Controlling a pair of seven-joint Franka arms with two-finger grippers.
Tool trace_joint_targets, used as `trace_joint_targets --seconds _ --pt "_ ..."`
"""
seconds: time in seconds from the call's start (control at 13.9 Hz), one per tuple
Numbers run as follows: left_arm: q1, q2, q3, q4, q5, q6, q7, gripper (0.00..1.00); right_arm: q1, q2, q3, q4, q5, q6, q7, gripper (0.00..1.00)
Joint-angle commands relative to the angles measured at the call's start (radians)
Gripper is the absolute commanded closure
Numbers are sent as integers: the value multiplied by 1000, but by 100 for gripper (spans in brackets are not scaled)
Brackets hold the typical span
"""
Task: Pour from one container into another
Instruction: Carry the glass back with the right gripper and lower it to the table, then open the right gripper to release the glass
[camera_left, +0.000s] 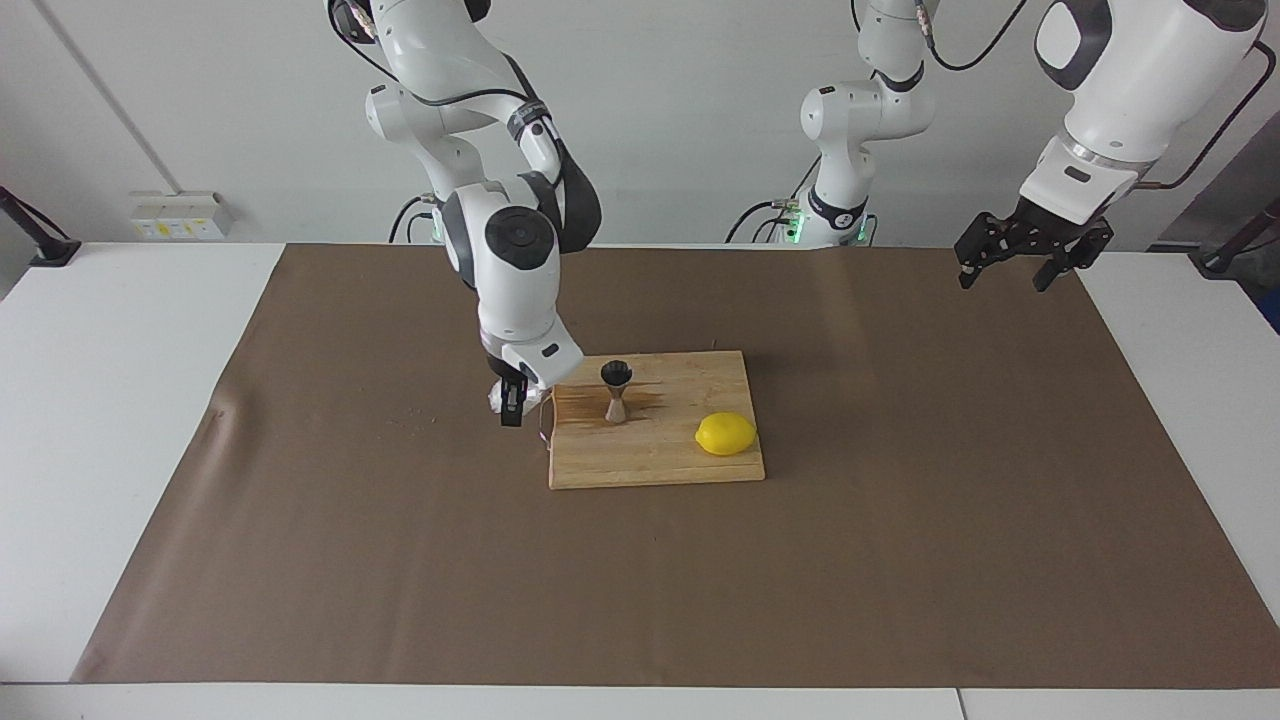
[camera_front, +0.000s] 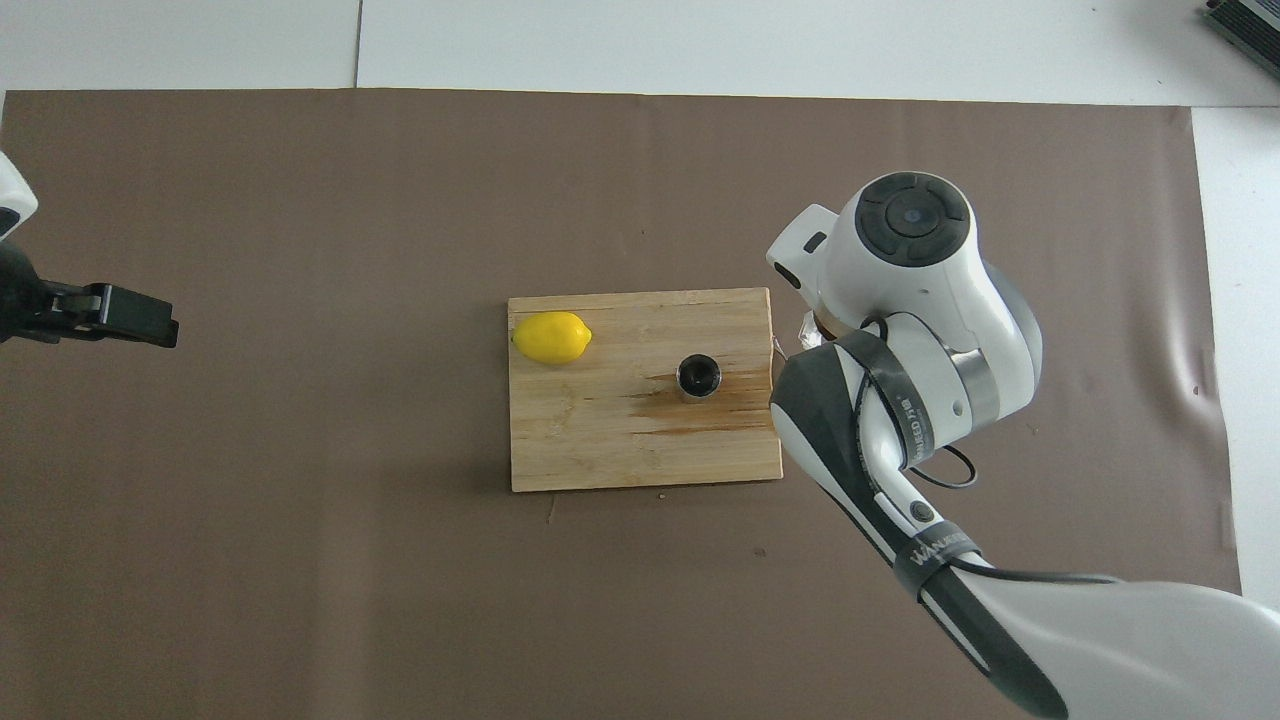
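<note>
Across the table, facing view: right gripper (camera_left: 512, 400) clamped on the clear glass tumbler (camera_left: 497, 397), low over the brown mat (camera_left: 350, 500) just beside the cutting board (camera_left: 655, 460) at the right arm's end; tumbler shows only as a whitish patch at the fingers, tilt not readable; steel jigger (camera_left: 616, 391) upright on the board, apart from the tumbler, lying from it toward the left arm's end; dark wet stain on the wood around the jigger; lemon (camera_left: 726, 434) on the board's corner toward the left arm; left gripper (camera_left: 1008, 265) spread wide, waiting high over the mat's edge at its own end.

From above, overhead view: right arm covers its gripper and nearly all the tumbler; jigger (camera_front: 698, 375) open-mouthed, clear of the arm; lemon (camera_front: 551, 337) at the farther corner; judgement: pour looks done, set-down on the mat next, farther from the board, jigger out of the path.
</note>
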Motion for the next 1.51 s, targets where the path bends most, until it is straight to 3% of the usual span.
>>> trace_joint_targets --seconds 0.0,0.29,0.65,0.86,1.01,1.22,1.44 --pt "8 -10 -6 -11 12 0 8 0 -121 -74 11 -161 122 131 -172 100" --pt "8 -10 -6 -11 12 0 8 0 -275 -95 11 -320 336 291 -458 100" --pt "8 -10 -6 -11 12 0 8 0 -407 -90 10 -390 426 340 -713 100" --pt "8 -10 -6 -11 12 0 8 0 -416 -92 10 -408 442 340 -734 99" --pt "8 -10 -6 -11 12 0 8 0 -415 -95 10 -427 451 349 -731 84" --pt "8 -10 -6 -11 12 0 8 0 -411 -95 10 -425 451 345 -726 0" --pt "8 -10 -6 -11 12 0 8 0 -411 -113 10 -414 453 337 -721 0"
